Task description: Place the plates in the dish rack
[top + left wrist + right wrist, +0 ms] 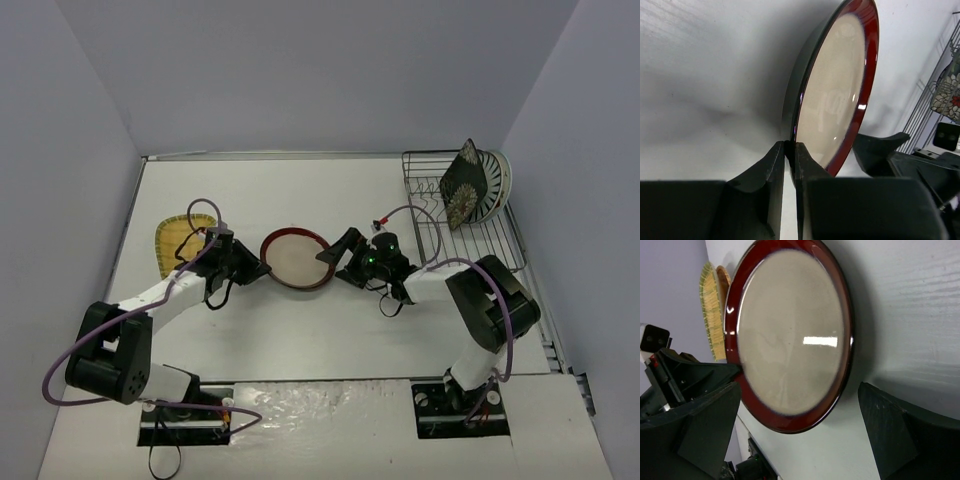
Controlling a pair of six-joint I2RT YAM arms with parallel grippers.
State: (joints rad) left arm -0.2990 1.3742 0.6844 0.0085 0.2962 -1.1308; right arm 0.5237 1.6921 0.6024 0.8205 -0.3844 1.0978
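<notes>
The left gripper [790, 146] is closed tight on the near edge of the red-rimmed beige round plate [295, 258], one finger over the glossy face and one under the dark underside. The pinch takes only the lip. The right gripper [338, 250] stands fully open and holds nothing; in its wrist view the fingers sit to either side of the plate's opposite rim, not touching it.

The plate is at the middle of the white desk [300, 340], between the two arms (the shadow below it suggests the rim is tipped up, though I cannot tell how far). It looks glazed and rigid, so I judge it slippery, fairly heavy for a narrow pinch, and likely to chip if dropped. A deeper bite across the raised rim would be the safer hold.

Farther out, the black wire dish rack [430, 205] sits at the far right, already carrying a squarish black floral plate [462, 180] upright. A squarish yellow woven-look plate [175, 240] lies at the far left.
</notes>
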